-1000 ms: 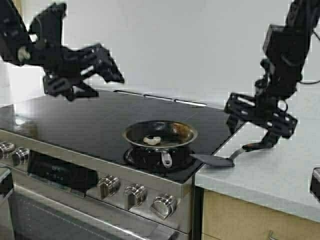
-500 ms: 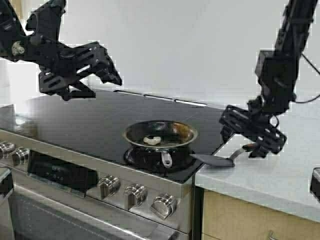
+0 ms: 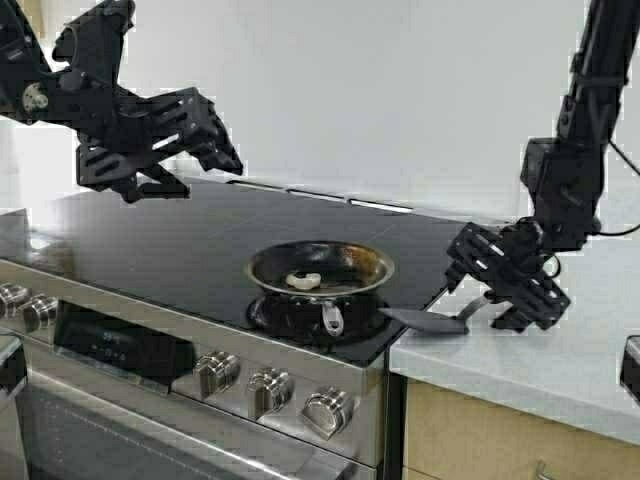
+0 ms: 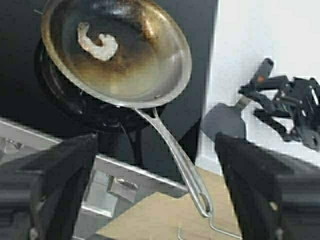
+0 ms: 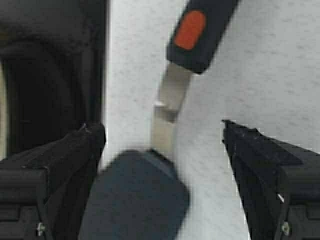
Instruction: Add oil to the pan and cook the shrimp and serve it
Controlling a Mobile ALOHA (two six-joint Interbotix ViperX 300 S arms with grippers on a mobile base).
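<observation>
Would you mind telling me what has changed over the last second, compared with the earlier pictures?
The right gripper has come down from above the counter to the black spatula with the metal neck, its open fingers straddling the handle, not yet closed. The left gripper barely moved and hangs open above the stove's rear left. The small steel frying pan, the pale curled shrimp in it and the spatula stayed put.

Spatula [image 3: 430, 321]: lying on the pale surface [image 3: 540, 350], its dark flat blade sitting at the edge next to the stove, its metal neck rising toward a black handle (an orange patch is showing on the grip).
Stove [image 3: 150, 240]: black glass cooktop stretching to the back wall, reflecting light.
Knobs [image 3: 270, 390]: silver, lining the stove's steel front panel.
Cabinet [image 3: 470, 440]: tan front sitting below the surface.
</observation>
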